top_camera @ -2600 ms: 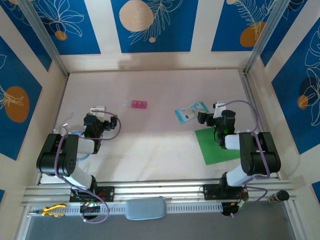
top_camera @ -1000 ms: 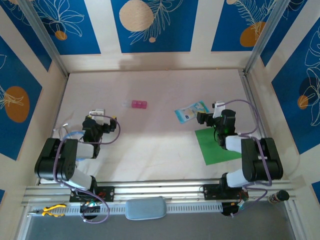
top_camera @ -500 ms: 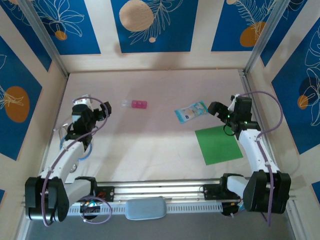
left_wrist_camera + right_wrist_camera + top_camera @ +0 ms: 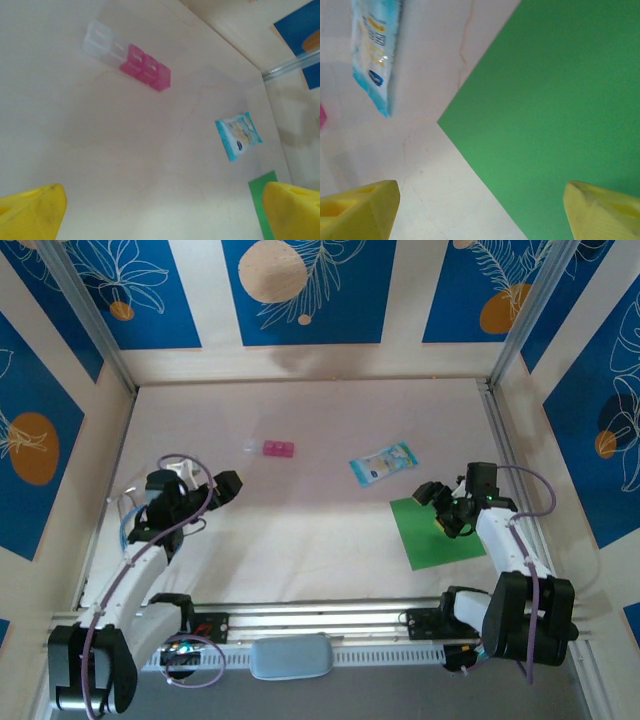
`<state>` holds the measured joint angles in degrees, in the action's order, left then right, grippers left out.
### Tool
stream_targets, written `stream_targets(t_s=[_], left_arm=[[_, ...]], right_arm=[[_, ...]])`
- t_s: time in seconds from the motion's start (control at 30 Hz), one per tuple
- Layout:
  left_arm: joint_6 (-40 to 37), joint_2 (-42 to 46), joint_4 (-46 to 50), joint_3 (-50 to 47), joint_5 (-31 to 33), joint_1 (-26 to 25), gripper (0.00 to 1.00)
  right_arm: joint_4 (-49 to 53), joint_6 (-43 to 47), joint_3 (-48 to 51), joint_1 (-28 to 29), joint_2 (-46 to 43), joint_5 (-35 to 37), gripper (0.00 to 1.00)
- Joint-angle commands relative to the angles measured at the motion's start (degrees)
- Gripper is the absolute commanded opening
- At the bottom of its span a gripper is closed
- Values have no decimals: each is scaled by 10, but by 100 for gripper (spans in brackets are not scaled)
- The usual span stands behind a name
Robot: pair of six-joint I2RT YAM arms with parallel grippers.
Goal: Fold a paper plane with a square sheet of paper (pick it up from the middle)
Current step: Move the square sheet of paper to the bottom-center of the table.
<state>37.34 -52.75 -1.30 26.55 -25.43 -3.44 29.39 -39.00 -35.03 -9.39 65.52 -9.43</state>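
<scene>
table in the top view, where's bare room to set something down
Bare: the wide middle between the left gripper, pink block, pale blue packet and green sheet; also the back strip behind block and packet. Crowded: the right side, where packet, sheet and right gripper sit close.

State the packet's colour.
Pale blue with white and yellow print; the packet shows best in the right wrist view.

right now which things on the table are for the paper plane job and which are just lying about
For the job:
- square sheet of paper, green, flat and unfolded
- right gripper, open over that sheet

Just lying about:
- pale blue packet, beyond the sheet
- pink block with a clear end, mid-table
</scene>
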Motion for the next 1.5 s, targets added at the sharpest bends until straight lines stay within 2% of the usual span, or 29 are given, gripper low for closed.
stream_targets(t_s=[0.0,0.4,0.53,0.73,0.97,1.1,1.27,1.37,1.47], left_arm=[[13,11,4,-5,-51,-3,100],[9,22,22,21,-56,-3,100],[1,24,33,25,-51,-3,100],[-2,30,45,29,-56,-3,100],[0,34,50,27,-55,-4,100],[2,33,50,29,-63,-3,100],[-9,32,64,33,-60,-3,100],[-15,33,76,37,-64,-3,100],[-23,38,90,42,-66,-3,100]], right_arm=[[6,-10,9,1,16,-9,85],[-7,-46,22,36,84,-14,83],[-28,-69,28,48,101,-36,81],[-14,-121,22,106,101,-7,80],[-89,-299,62,242,80,22,77],[-125,-411,65,340,82,80,76],[-170,-562,60,460,90,201,72],[-175,-602,40,505,107,242,71],[-176,-605,8,526,136,238,70]])
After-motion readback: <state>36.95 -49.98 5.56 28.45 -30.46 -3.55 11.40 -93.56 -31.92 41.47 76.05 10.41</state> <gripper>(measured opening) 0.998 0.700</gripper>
